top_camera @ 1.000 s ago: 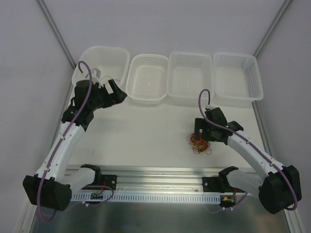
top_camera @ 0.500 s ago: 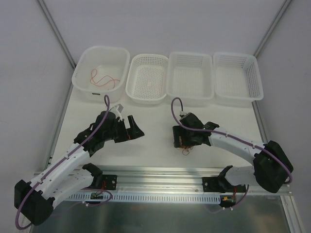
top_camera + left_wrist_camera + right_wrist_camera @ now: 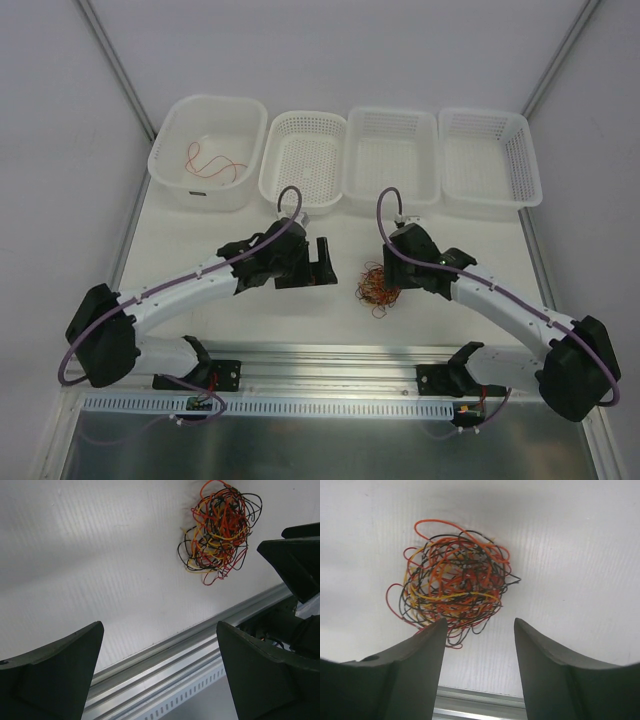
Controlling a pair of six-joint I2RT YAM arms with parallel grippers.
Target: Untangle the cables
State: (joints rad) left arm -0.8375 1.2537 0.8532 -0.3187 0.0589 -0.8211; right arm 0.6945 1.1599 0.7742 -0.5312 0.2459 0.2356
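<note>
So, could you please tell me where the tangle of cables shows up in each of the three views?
Top external: the tangle sits just right of centre, above the rail.
Left wrist: upper right, near the top edge.
Right wrist: left of centre, in the upper half.
Shared landmark: the metal rail, which runs as a diagonal band in the left wrist view and a strip at the bottom of the right wrist view.

I count four white containers along twelve o'clock: one solid tub (image 3: 215,99) at eleven and three mesh baskets (image 3: 303,116) (image 3: 392,112) (image 3: 483,113). One tangle of cables (image 3: 376,287), one loose red strand (image 3: 212,163). Two arms, left arm (image 3: 180,285) and right arm (image 3: 500,300), with two grippers, left gripper (image 3: 160,670) and right gripper (image 3: 480,622).
</note>
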